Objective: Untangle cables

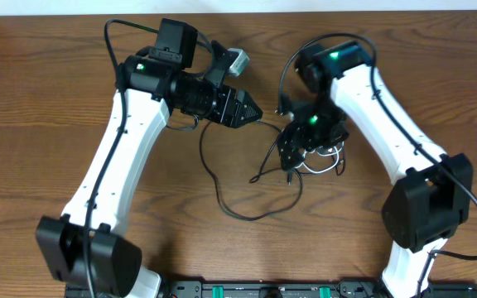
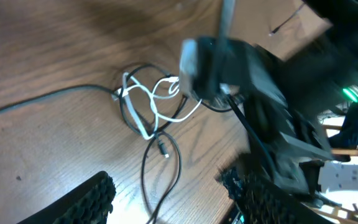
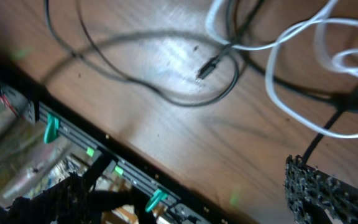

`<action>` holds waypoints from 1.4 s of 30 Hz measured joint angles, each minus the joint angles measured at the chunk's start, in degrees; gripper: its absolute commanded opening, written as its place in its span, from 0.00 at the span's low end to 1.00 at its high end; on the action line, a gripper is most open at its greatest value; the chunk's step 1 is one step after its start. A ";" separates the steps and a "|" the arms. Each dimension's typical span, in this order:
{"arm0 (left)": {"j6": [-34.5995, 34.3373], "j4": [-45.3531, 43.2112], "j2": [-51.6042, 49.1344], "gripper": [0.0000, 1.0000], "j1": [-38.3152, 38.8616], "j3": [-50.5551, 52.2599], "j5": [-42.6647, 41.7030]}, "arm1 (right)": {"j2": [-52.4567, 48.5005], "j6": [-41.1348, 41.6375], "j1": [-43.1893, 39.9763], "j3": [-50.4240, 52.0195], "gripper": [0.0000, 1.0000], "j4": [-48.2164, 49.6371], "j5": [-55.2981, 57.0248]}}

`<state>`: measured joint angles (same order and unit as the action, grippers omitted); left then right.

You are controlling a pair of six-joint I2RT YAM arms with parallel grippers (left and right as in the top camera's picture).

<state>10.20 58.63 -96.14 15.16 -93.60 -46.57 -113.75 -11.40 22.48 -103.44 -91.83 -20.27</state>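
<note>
Nearest us, the black cable (image 1: 251, 217) sweeps a loose loop over the table (image 1: 40, 124). Beyond it the white cable (image 1: 331, 165) lies knotted with it, so we judge most untangling is left. Our right hand (image 1: 290, 165) hovers there, wide open and empty; our left hand (image 1: 253, 110), farther back, is open, holding nothing.

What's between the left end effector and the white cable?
In the left wrist view, a loop of the black cable lies on the wood between the left end effector and the white cable.
</note>
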 measured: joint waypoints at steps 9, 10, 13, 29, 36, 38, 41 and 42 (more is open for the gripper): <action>0.90 -1.49 1.44 0.67 7.39 0.00 4.68 | 0.00 -0.02 -5.53 0.02 0.99 1.92 -5.77; 1.03 -1.97 1.44 0.68 8.28 0.00 5.81 | 0.00 -0.24 -5.73 0.02 0.99 1.97 -6.34; 1.27 -2.75 1.42 0.67 10.34 0.00 8.90 | 0.00 -1.20 -6.23 0.02 0.99 2.21 -8.46; 1.86 -3.58 -3.48 0.57 13.55 0.26 11.87 | 0.00 -2.32 -6.56 0.02 0.99 2.60 -10.45; 1.75 -4.26 -3.13 0.08 14.05 0.28 10.60 | -0.02 -2.21 -6.62 0.02 0.99 3.63 -11.13; 1.99 -4.61 -2.84 0.08 14.60 0.28 10.29 | -0.07 -2.10 -6.71 0.02 0.99 3.82 -11.26; 1.86 -5.38 -2.71 0.08 14.69 0.33 10.75 | -0.09 -2.05 -7.02 0.00 0.99 4.11 -11.67; 1.70 -5.70 -2.71 0.08 14.69 0.39 10.97 | -0.11 -2.03 -7.04 0.00 0.99 4.26 -11.74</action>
<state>11.90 52.93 -98.85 29.85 -93.21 -35.59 -113.86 -13.43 15.44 -103.44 -87.57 -32.01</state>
